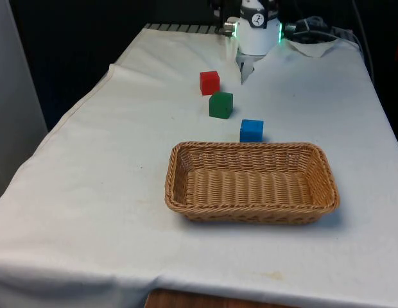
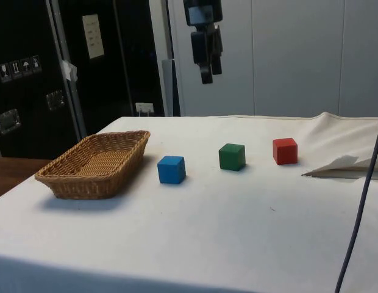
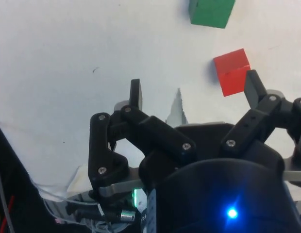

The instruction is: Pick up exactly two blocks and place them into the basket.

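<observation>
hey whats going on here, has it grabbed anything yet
Nothing is picked up yet. The black two-finger gripper hangs open and empty high above the white cloth. The red cube, green cube and blue cube sit in a row on the cloth, the blue one nearest the empty woven wicker basket.

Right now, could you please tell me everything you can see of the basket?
The basket is a shallow, rectangular tray of light brown woven wicker with flared sides and a thick braided rim. It sits upright and empty on the white cloth, touching nothing else. The blue block stands just beyond its far rim, apart from it.
</observation>
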Controlling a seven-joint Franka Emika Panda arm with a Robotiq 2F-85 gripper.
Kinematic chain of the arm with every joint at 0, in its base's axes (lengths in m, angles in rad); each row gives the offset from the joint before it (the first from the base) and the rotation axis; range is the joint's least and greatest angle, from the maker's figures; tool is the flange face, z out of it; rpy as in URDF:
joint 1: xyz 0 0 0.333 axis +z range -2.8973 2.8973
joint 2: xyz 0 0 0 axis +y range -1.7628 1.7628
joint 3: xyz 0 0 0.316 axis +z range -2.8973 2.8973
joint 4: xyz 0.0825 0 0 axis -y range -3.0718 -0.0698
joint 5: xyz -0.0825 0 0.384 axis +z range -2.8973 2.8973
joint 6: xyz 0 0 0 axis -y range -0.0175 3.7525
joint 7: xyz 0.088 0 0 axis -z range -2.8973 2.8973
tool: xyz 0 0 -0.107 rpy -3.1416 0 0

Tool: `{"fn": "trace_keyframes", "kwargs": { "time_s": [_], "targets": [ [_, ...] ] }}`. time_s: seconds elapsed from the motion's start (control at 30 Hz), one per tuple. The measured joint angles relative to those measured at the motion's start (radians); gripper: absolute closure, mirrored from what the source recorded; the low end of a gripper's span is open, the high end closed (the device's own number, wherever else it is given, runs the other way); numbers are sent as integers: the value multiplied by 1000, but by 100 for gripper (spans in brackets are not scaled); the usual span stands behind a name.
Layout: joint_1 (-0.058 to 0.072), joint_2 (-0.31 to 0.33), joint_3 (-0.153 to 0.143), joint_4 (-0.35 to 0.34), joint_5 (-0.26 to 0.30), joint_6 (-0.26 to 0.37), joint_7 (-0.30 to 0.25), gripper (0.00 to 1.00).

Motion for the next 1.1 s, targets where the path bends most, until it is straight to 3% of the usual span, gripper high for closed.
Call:
{"fn": "trace_keyframes", "kwargs": {
  "time_s": [0.17,0.5,1.1],
  "targets": [
    [-4,2,-19,-17,-2,16,-11,0],
    [-11,52,-38,-61,-2,132,15,0],
    [-12,163,-68,-141,0,339,79,0]
  ]
}}
